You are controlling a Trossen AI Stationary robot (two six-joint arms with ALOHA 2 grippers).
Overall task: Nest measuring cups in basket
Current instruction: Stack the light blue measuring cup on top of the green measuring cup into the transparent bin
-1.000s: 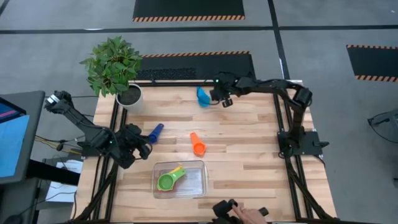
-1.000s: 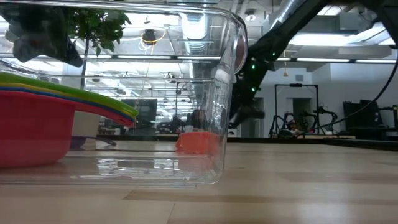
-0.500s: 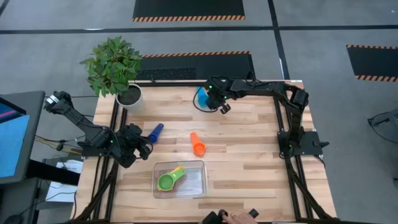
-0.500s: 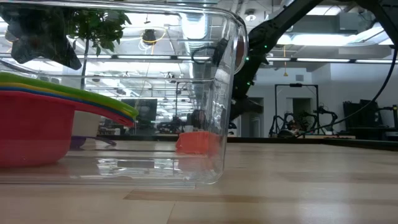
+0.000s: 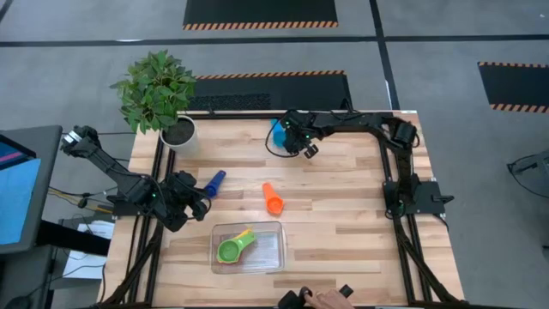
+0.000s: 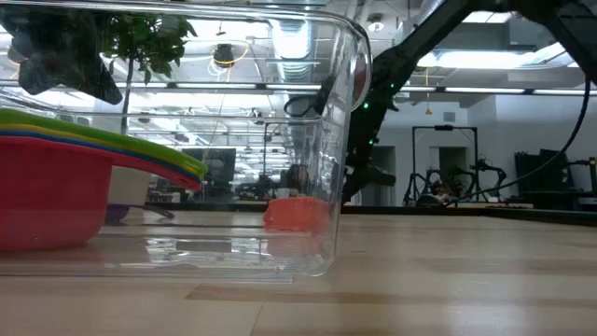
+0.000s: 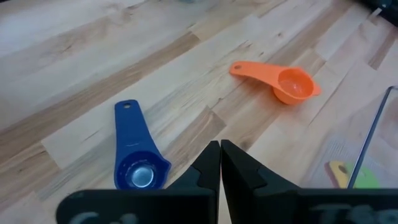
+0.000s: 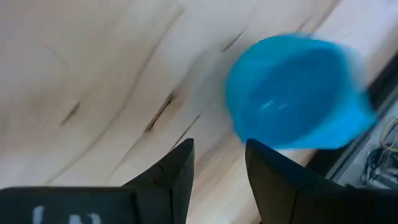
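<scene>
A light blue measuring cup (image 5: 279,133) lies on the table near its far edge. My right gripper (image 5: 300,144) hovers just to its right, open, and in the right wrist view the cup (image 8: 292,93) sits ahead of the open gripper (image 8: 221,149), not between the fingers. A blue cup (image 5: 214,183) and an orange cup (image 5: 272,199) lie mid-table. The clear basket (image 5: 274,257) near the front edge holds nested green (image 5: 230,251), yellow (image 5: 246,234) and red (image 6: 47,201) cups. My left gripper (image 5: 199,203) waits shut at the left, just short of the blue cup (image 7: 134,168).
A white pot with a green plant (image 5: 178,133) stands at the far left corner. A dark striped mat (image 5: 257,90) lies beyond the far edge. A person's hand (image 5: 324,299) shows at the near edge. Bare wood spreads over the table's right half.
My right gripper has moved toward the table's left and slightly down, closing in on the light blue cup, and its wrist has rolled. The hand at the near edge has drawn back a little. The cups have stayed where they were.
</scene>
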